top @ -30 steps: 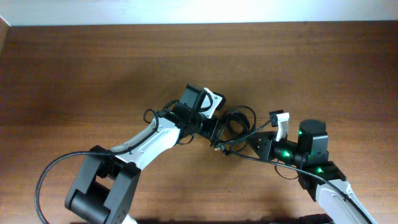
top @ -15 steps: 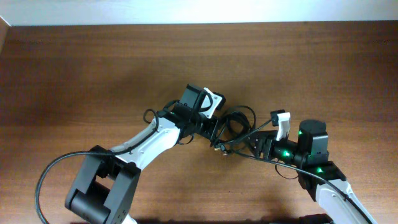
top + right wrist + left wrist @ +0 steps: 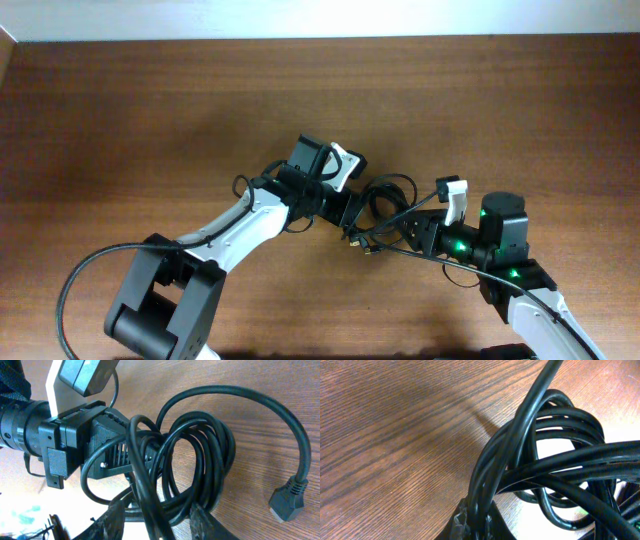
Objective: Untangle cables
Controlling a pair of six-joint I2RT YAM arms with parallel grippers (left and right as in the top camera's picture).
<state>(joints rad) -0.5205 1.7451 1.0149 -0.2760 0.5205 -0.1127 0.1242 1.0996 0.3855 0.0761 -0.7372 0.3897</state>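
Two grippers faced each other at 3 o'clock from the table's (image 3: 150, 110) centre. The left gripper (image 3: 349, 208), reaching toward 4 o'clock, was clamped on the coiled cables (image 3: 386, 190). The right gripper (image 3: 157, 521), aimed toward 10 o'clock, stood parted astride one strand.

Gap between left gripper (image 3: 352, 212) and right gripper (image 3: 401, 233) blocked by cables (image 3: 386, 200); table (image 3: 150, 110) open on far side.

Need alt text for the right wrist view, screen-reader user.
A coil of black cables fills the frame over a wooden table, with the left gripper clamped into it from the left. One plug sits at lower right; the right gripper stands open at the bottom edge, strands between its fingers.
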